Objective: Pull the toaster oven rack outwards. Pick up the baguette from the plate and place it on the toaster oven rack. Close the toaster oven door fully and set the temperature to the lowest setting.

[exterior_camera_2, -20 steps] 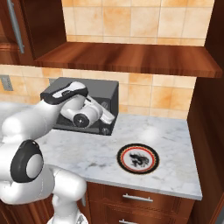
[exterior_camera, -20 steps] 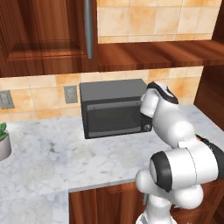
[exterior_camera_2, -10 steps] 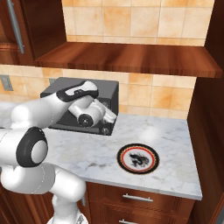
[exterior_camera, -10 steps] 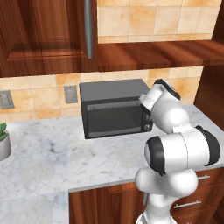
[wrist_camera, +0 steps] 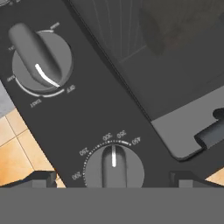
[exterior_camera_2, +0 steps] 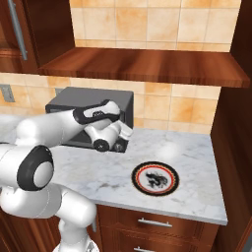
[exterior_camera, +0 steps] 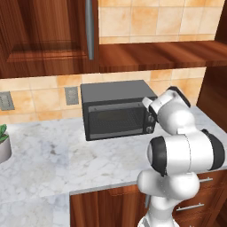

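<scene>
Dark grey and boxy, the oven (exterior_camera: 119, 110) sits at the far side of the marble counter (exterior_camera: 48, 155) against the tiled wall, and its door (exterior_camera: 116, 120) stands shut, glass flush with the front. To its right on the counter lies the plate (exterior_camera_2: 155, 177), its patterned face bare: no baguette on it. We take it the bread is already inside; the hand view shows faint rack wires behind the glass and a dim shape there, too murky to call.

Our gripper (wrist_camera: 113, 180) is right up at the oven's knob column on the right of its front. Its two fingertips stand spread wide, one to each side of a knob (wrist_camera: 113, 167), and nothing is between them but that knob, which they don't yet clamp. This dial carries numbers around its arc, so we read it as the temperature knob; its white mark points straight toward the middle of the scale. A second knob (wrist_camera: 40, 59) sits further along the panel, with words round it instead of numbers. The bar handle (wrist_camera: 212, 131) of the door shows at the edge of that view.

So, as we judge it: rack, baguette and door look done. What is left is the last step — close on the numbered knob and turn it round to the low end of its scale.
</scene>
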Available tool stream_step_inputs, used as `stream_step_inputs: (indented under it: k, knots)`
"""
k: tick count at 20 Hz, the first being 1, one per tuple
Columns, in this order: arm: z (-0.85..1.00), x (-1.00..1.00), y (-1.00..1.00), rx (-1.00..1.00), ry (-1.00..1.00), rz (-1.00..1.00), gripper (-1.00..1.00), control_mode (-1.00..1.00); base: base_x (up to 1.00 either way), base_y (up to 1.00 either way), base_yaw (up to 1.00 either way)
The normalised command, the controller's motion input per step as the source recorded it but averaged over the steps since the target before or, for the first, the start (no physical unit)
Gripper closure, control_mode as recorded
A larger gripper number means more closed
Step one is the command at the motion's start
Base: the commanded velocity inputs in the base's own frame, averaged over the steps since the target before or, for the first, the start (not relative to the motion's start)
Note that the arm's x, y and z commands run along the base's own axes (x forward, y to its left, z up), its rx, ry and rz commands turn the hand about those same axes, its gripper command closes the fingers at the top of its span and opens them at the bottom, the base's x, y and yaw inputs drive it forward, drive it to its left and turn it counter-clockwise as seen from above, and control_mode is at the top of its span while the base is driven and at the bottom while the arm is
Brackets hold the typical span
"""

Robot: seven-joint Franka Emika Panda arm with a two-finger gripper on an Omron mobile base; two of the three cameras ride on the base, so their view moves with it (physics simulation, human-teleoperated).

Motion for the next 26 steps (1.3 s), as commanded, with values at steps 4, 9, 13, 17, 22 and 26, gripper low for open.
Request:
stream_step_inputs:
  k: [4,9,13,17,22,26]
  knots:
    - [-0.14,0.38,0.15,0.00,-0.06,0.00,1.00,-1.00,0.00,0.00,0.00]
    - [-0.01,0.22,0.11,0.00,-0.22,0.03,1.00,-1.00,0.00,0.00,0.00]
    - [0.00,0.10,0.14,-0.06,-0.30,0.03,1.00,-1.00,0.00,0.00,0.00]
    - [0.00,0.00,0.24,-0.13,-0.30,0.00,1.00,-1.00,0.00,0.00,0.00]
    - [0.00,0.00,0.06,-0.16,-0.28,0.02,1.00,-1.00,0.00,0.00,0.00]
    - [0.00,0.01,0.00,-0.16,-0.27,0.10,1.00,-1.00,0.00,0.00,0.00]
